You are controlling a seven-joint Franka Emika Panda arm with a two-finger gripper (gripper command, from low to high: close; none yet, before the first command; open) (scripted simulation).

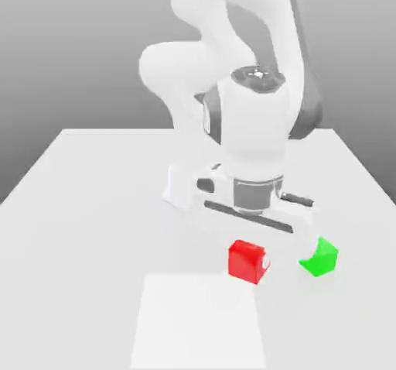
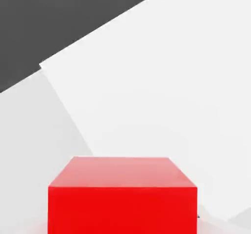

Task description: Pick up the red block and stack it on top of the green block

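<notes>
One red block, one green block

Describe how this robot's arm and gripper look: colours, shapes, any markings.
The arm is glossy white, built of thick rounded segments with dark grey bands at the joints. The wrist ends in a fat white cylinder with a small grey-patterned cap on top. Beneath it sits a grey metallic collar, then the gripper: a wide, flat white bar with a dark slot along its face. No cables or lettering are visible.

A small matte bright red cube sits close up, with the pale white bench spreading beyond it.
</notes>
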